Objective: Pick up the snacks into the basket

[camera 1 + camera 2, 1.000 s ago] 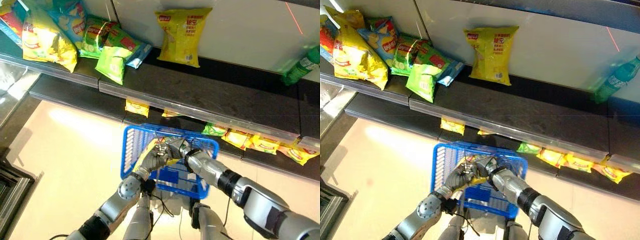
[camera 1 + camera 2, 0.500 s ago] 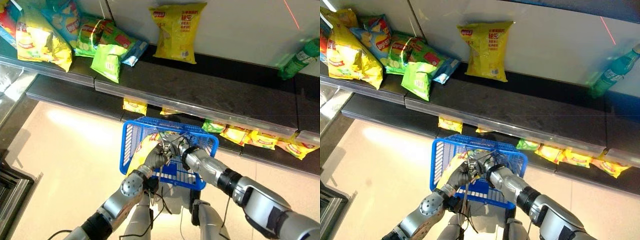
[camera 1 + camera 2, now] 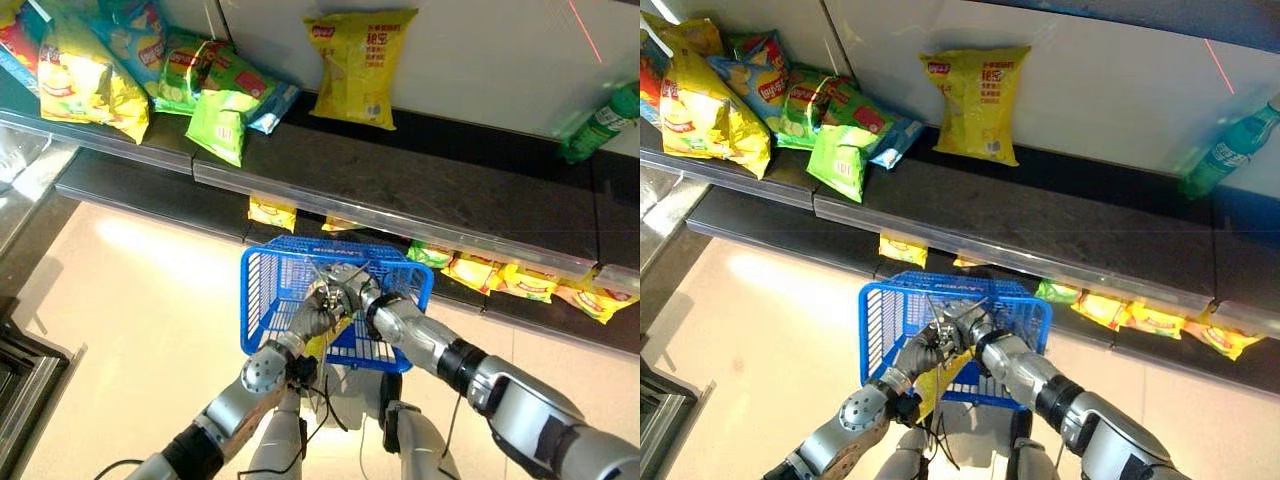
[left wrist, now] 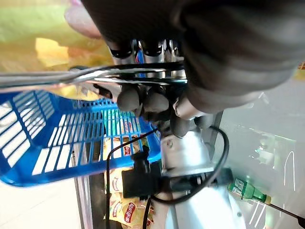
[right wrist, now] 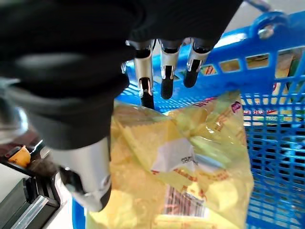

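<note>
The left hand [image 4: 152, 102] has its fingers curled round the wire handle [image 4: 95, 76] of the blue basket [image 3: 270, 295], holding it before the shelf [image 3: 400, 190]. The right hand [image 5: 162, 67] hangs over the basket with straight, relaxed fingers, gripping nothing. A yellow snack bag [image 5: 181, 176] lies in the basket just below those fingers. More snack bags [image 3: 365, 65] stand on the shelf.

A shop aisle: dark shelves [image 3: 400, 190] stocked with snack bags [image 3: 363, 65], blue shopping basket [image 3: 268, 300].
</note>
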